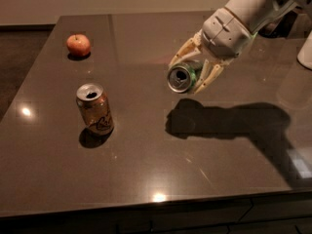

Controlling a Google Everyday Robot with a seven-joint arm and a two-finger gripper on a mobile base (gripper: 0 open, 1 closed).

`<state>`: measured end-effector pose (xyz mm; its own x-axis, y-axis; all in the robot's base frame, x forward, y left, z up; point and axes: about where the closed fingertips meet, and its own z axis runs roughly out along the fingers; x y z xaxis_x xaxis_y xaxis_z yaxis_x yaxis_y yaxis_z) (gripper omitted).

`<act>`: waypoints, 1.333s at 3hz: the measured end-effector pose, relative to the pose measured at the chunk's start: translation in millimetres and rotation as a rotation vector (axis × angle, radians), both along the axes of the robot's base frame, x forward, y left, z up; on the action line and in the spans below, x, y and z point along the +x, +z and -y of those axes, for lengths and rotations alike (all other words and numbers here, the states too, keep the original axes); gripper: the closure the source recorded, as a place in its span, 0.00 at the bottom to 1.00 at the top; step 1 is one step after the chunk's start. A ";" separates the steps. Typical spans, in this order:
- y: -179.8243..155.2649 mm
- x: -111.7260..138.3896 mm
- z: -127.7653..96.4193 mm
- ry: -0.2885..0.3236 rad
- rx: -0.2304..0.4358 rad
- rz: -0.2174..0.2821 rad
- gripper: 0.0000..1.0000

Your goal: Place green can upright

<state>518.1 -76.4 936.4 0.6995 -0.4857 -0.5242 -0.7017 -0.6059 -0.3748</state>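
End effector [186, 75] clamps the green can [179, 79] sideways above the table [146, 179], fingers [210, 76] hiding most of its label.

My jaws, above the table [146, 179] right of centre, clamp the green can [181, 78]. They cover most of its body: only the silver top and a green sliver show. Label unreadable. My arm [253, 6] is cut off by top and right edges. White thing [306, 52] at right edge is cut off, not identifiable.
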 end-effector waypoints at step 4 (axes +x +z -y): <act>10.9 16.8 -60.4 -0.544 0.190 -0.508 1.00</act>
